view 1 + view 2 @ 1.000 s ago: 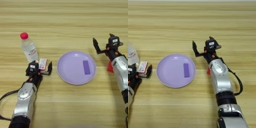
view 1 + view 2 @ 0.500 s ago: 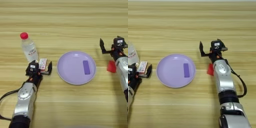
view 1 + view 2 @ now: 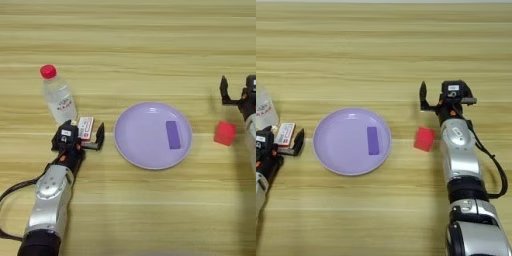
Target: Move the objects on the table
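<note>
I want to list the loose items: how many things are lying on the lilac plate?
1. A small purple strip lies flat on the right half of the lilac plate. The red cube sits on the table right of the plate, apart from it.

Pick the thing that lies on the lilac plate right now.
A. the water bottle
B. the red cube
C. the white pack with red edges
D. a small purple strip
D: a small purple strip lies on the right part of the lilac plate, while the red cube, white pack and water bottle all sit on the table off the plate.
</note>
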Motion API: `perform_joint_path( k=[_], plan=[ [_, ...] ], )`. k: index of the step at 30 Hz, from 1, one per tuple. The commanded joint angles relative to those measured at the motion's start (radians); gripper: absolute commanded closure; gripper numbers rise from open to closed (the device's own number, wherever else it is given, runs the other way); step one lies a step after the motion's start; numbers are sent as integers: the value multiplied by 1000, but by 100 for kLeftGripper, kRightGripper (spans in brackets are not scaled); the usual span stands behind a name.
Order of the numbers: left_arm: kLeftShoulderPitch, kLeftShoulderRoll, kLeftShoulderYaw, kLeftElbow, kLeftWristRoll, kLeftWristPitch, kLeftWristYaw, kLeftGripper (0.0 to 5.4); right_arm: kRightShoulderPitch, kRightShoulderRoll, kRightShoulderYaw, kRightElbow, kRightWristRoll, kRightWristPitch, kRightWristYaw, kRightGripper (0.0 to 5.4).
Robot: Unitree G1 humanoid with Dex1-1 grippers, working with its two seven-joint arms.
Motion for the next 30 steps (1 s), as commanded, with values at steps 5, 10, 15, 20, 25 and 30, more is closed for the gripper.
perform_joint_path(
  k=[5, 10, 15, 20, 25, 30],
  plan=[
    [52, -8, -10, 77, 2, 60, -13, 55, -23, -1, -17, -1, 27, -10, -5, 0],
    [54, -10, -10, 75, 3, 61, -17, 104, -24, -2, -22, -5, 39, -10, -5, 0],
    [54, -8, -8, 77, 6, 59, -15, 164, -26, 2, -25, -6, 46, -10, -1, 0],
    [56, -8, -9, 74, -6, 56, -35, 222, -25, 3, -25, -5, 46, -12, -2, 0],
    [58, -6, -9, 68, -6, 52, -46, 276, -24, 6, -23, -8, 45, -11, -3, 0],
    [63, -5, -22, 48, 1, 54, -53, 336, -22, 7, -22, -11, 46, -8, -2, 0]
  ],
)
